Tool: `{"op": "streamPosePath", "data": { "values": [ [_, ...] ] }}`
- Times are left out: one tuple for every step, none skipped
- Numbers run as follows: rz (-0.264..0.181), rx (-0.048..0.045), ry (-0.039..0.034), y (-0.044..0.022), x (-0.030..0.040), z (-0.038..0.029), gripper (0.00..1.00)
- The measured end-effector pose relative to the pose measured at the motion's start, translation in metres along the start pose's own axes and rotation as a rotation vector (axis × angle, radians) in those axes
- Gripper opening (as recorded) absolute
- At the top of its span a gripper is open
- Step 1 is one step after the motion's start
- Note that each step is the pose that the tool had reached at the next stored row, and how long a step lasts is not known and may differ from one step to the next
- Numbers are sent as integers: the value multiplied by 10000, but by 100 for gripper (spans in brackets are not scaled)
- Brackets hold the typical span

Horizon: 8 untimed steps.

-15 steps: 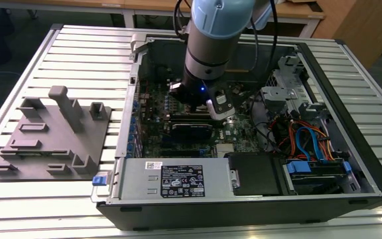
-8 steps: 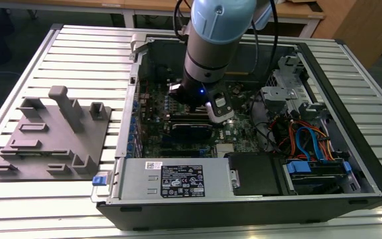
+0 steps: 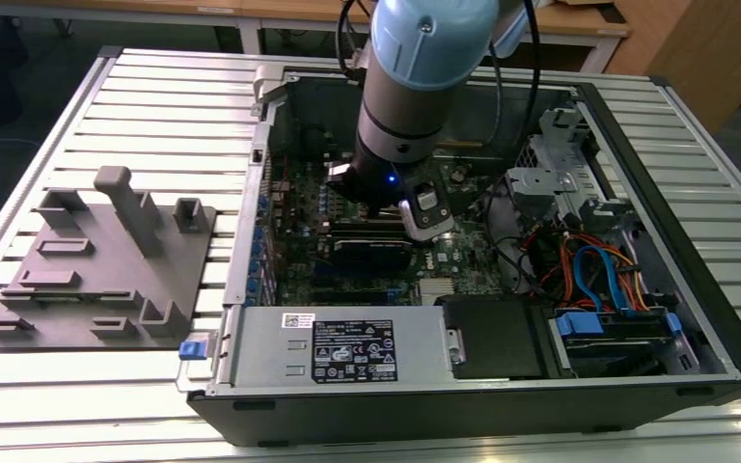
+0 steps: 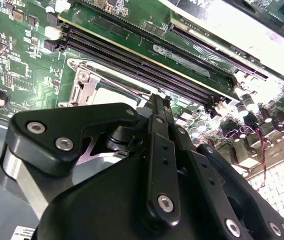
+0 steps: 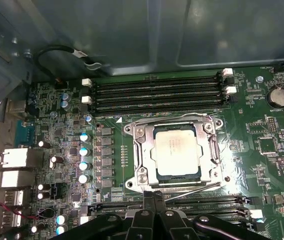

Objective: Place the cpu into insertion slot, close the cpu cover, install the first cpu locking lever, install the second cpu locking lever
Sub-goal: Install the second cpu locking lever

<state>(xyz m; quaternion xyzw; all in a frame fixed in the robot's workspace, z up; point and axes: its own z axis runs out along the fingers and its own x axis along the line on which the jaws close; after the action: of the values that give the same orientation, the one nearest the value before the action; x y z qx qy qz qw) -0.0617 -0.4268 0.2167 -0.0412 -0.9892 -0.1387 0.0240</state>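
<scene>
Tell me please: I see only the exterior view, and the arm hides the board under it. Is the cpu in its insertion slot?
Observer: Yes. In the first wrist view the cpu lies flat inside the insertion slot.
Operator: And the cpu cover, is it down?
Observer: It looks down. The cpu cover lies flat around the chip's edges.
Operator: Where is the gripper?
Observer: The gripper is at the slot's edge, beside a thin slanted metal lever. I cannot tell whether it touches the lever.
</scene>
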Motion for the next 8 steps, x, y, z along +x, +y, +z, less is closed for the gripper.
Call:
{"op": "streamPosePath", "data": {
  "values": [
    [0, 0, 1, 0, 0, 0, 10],
    [0, 0, 1, 0, 0, 0, 10],
    [0, 0, 2, 0, 0, 0, 10],
    [0, 0, 2, 0, 0, 0, 10],
    [0, 0, 3, 0, 0, 0, 10],
    [1, 0, 3, 0, 0, 0, 10],
    [1, 0, 3, 0, 0, 0, 10],
    [1, 0, 4, 0, 1, 0, 10]
  ]
}}
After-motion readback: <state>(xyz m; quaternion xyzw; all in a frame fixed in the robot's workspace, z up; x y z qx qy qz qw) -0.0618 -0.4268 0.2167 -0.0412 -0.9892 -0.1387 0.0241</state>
